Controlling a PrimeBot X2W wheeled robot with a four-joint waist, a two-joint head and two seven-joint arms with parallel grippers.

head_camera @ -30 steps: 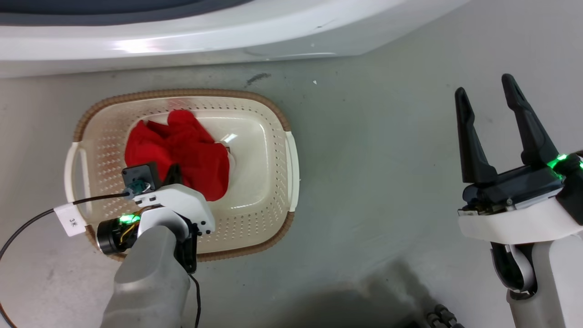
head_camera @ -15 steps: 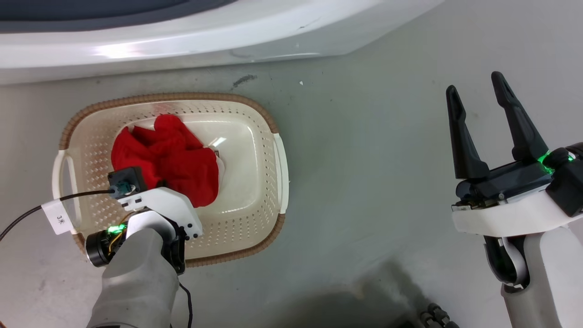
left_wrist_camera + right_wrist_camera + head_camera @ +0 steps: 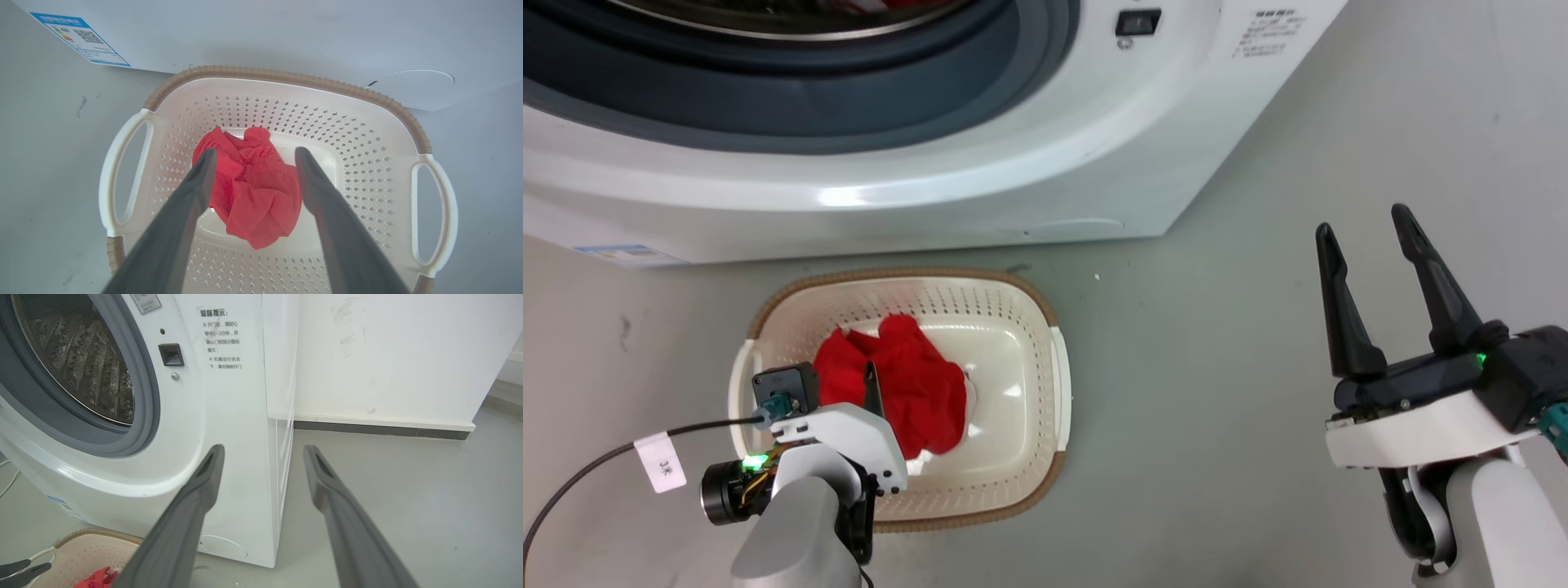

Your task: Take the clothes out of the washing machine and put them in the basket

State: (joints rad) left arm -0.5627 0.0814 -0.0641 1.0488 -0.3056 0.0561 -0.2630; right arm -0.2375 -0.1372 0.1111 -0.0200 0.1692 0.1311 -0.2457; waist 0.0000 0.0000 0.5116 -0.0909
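Clothes [image 3: 251, 200] form one red heap in one basket [image 3: 286, 77]; left hand [image 3: 254, 152] and right hand [image 3: 263, 448] both spread.

White wrists [image 3: 1413, 429], long dark fingers [image 3: 1342, 314]

From the head we look steeply down on the basket [image 3: 1058, 384] on the grey floor [image 3: 1217, 367], with the front of the washing machine [image 3: 1013, 188] across the top of the view. Our left wrist camera hangs close above the basket, facing down into it onto the red clothes [image 3: 249, 196]. Our right wrist camera sits low, looking roughly level at the machine's right corner and a white wall [image 3: 388, 355] behind. All three views share the basket and the machine's lower front.
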